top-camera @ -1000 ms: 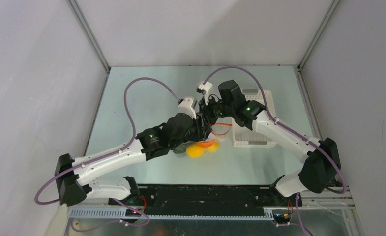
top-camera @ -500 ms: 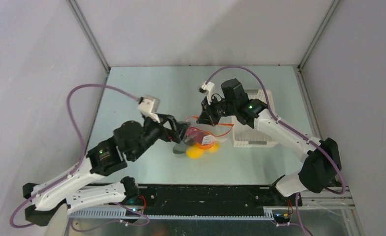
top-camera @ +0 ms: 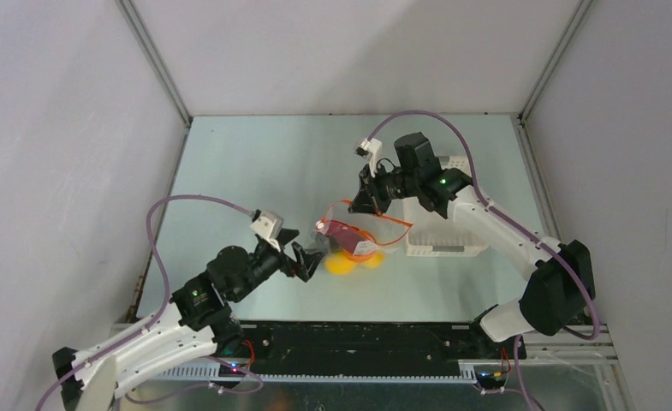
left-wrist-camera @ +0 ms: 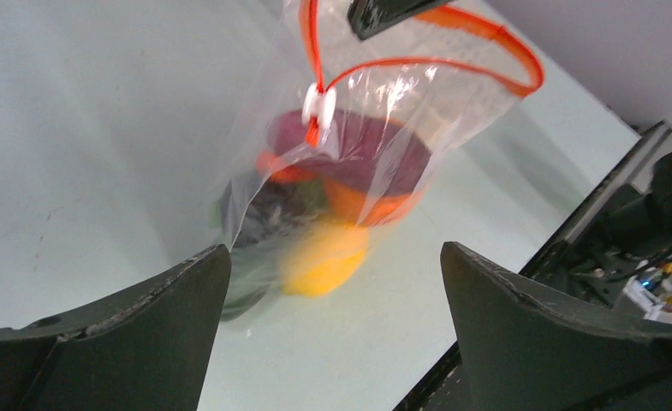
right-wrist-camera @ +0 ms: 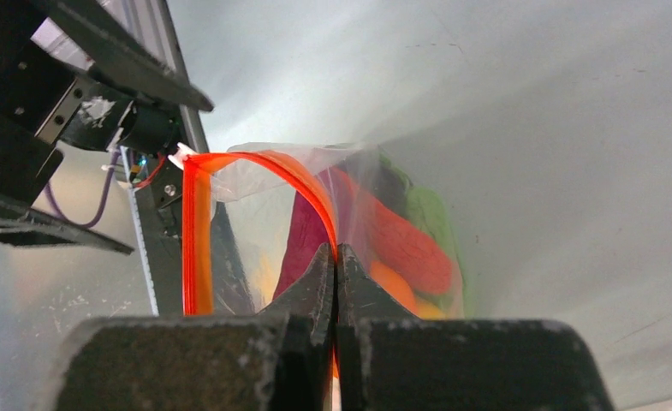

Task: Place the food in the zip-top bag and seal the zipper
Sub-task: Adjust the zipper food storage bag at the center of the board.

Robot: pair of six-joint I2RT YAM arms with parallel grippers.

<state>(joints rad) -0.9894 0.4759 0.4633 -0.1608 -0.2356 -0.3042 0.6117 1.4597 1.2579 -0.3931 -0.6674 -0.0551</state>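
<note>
The clear zip-top bag hangs from my right gripper, its bottom resting on the table. My right gripper is shut on the orange-red zipper, which loops open at the mouth. A white slider sits on the strip. The food is inside: a yellow lemon, a purple piece, a red chili and a green piece. My left gripper is open just left of the bag, with nothing between its fingers.
A white slotted basket stands right of the bag, under my right arm. The black rail of the arm bases runs along the near edge. Grey walls close in the table on three sides.
My left gripper has opened and its arm has pulled back toward the near left, away from the bag. My right gripper kept its hold on the zipper and shifted slightly right.
</note>
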